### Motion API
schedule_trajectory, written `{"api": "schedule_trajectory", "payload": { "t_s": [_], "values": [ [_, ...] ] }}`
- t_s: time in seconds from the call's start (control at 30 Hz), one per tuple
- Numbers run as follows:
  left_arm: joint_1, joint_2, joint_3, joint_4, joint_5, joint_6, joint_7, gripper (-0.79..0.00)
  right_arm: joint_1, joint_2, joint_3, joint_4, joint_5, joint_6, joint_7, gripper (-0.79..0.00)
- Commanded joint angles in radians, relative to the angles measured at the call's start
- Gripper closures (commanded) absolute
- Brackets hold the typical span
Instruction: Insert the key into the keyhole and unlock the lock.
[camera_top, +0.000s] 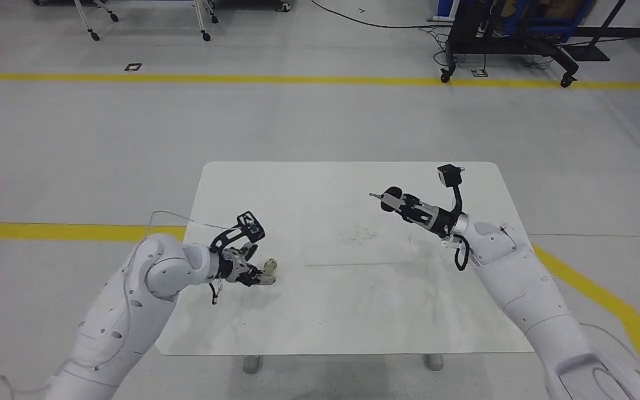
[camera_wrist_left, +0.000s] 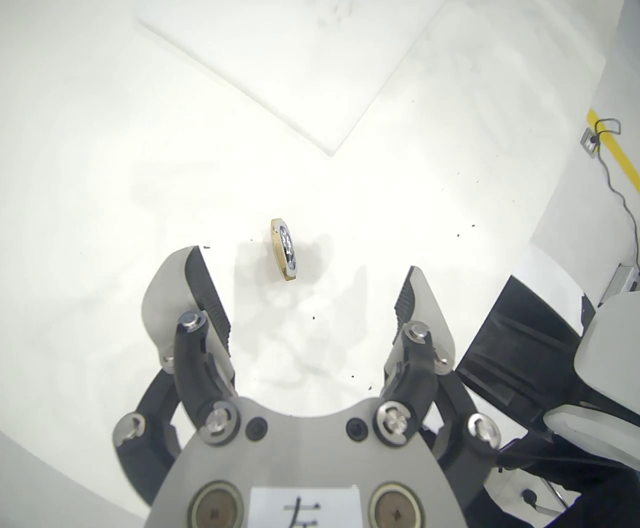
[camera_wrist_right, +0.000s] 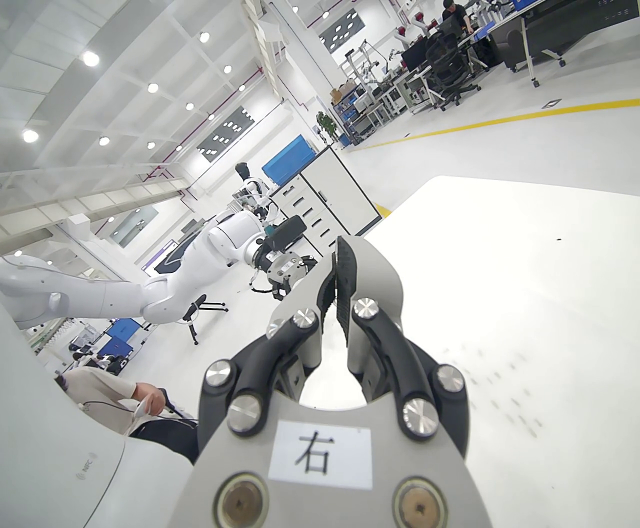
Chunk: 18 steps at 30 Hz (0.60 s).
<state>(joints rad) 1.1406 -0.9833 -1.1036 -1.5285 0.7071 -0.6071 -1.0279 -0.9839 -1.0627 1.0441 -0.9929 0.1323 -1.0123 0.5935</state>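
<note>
A small brass padlock (camera_wrist_left: 284, 248) stands on its edge on the white table (camera_top: 350, 320), its silver face turned sideways. It also shows near the table's left edge (camera_top: 270, 266). My left gripper (camera_wrist_left: 303, 261) is open just short of the padlock, one finger (camera_wrist_left: 207, 295) on each side of it and neither touching. My left gripper (camera_top: 256, 271) sits low over the table. My right gripper (camera_top: 383, 198) hangs above the table's far right part, shut, with a thin metal tip, the key (camera_top: 373, 195), poking out. Its pads (camera_wrist_right: 345, 280) are pressed together.
A thin clear sheet (camera_wrist_left: 310, 75) lies flat on the table beyond the padlock, with its corner pointing toward the padlock. Small dark specks dot the table. The table's near and left edges are close to the left arm. Racks and carts stand far off on the floor.
</note>
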Motion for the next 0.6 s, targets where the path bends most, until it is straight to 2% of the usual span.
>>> {"api": "schedule_trajectory", "payload": {
  "t_s": [0.0, 0.1, 0.2, 0.27, 0.3, 0.33, 0.57],
  "values": [
    [-0.02, -0.006, 0.035, 0.009, 0.045, 0.034, 0.0, -0.493, 0.0, 0.0, 0.0, 0.0, 0.0, 0.0, 0.0, 0.0],
    [-0.046, -0.015, 0.074, 0.026, 0.059, 0.044, -0.006, -0.372, 0.0, 0.0, 0.0, 0.0, 0.0, 0.0, 0.0, 0.0],
    [-0.067, -0.021, 0.1, 0.044, 0.063, 0.052, -0.009, -0.336, 0.0, 0.0, 0.0, 0.0, 0.0, 0.0, 0.0, 0.0],
    [-0.078, -0.025, 0.115, 0.054, 0.066, 0.053, -0.009, -0.283, 0.0, 0.0, 0.0, 0.0, 0.0, 0.0, 0.0, 0.0],
    [-0.084, -0.026, 0.122, 0.058, 0.068, 0.05, -0.012, -0.179, 0.0, 0.0, 0.0, 0.0, 0.0, 0.0, 0.0, 0.0],
    [-0.089, -0.027, 0.127, 0.063, 0.069, 0.049, -0.011, 0.0, 0.0, 0.0, 0.0, 0.0, 0.0, 0.0, 0.0, 0.0],
    [-0.111, -0.032, 0.149, 0.089, 0.078, 0.065, -0.011, 0.0, 0.0, 0.0, 0.0, 0.0, 0.0, 0.0, 0.0, 0.0]
  ]
}}
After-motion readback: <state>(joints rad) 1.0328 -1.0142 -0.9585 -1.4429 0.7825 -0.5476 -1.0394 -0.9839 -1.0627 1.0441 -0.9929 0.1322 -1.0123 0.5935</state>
